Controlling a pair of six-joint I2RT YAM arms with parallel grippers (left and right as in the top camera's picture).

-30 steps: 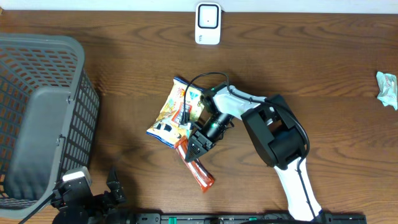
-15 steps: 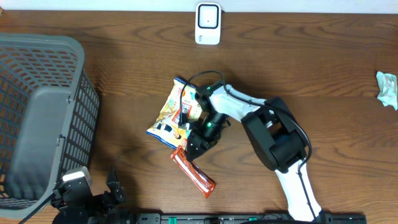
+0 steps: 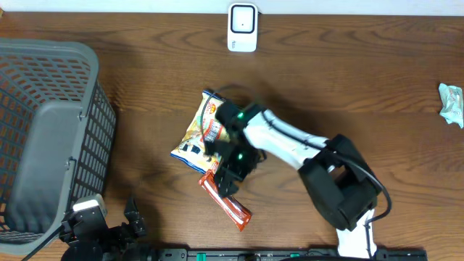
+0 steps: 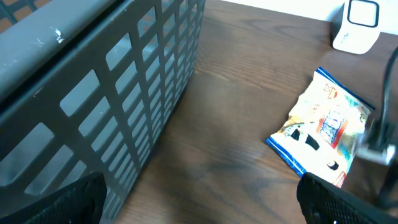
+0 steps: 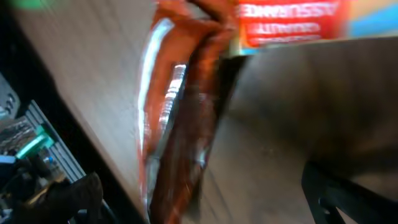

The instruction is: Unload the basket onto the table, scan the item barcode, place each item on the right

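overhead: the red snack bar [image 3: 228, 201] lies flat on the table [image 3: 377, 87] in the lower centre of the frame. its long axis runs diagonally, one end pointing upper left toward the snack bag [image 3: 197, 134] and the other lower right. the right gripper [image 3: 230, 172] hovers over the bar's upper-left end. the scanner [image 3: 242, 27] stands at the top centre, well apart from both items. the basket [image 3: 101, 130] fills the left side, and the left gripper [image 3: 109, 228] sits at the lower left.

left wrist: the left gripper's fingers [image 4: 62, 205] stand wide apart with nothing between them. the basket wall [image 4: 124, 74] is on the left, the snack bag [image 4: 323, 124] on the right, and the scanner [image 4: 357, 25] in the upper right corner.

right wrist: the view is blurred. the bar [image 5: 180, 124] runs nearly top to bottom. its upper end meets the bag's edge [image 5: 298, 15]. the fingers [image 5: 348, 193] are spread wide, gripping nothing.
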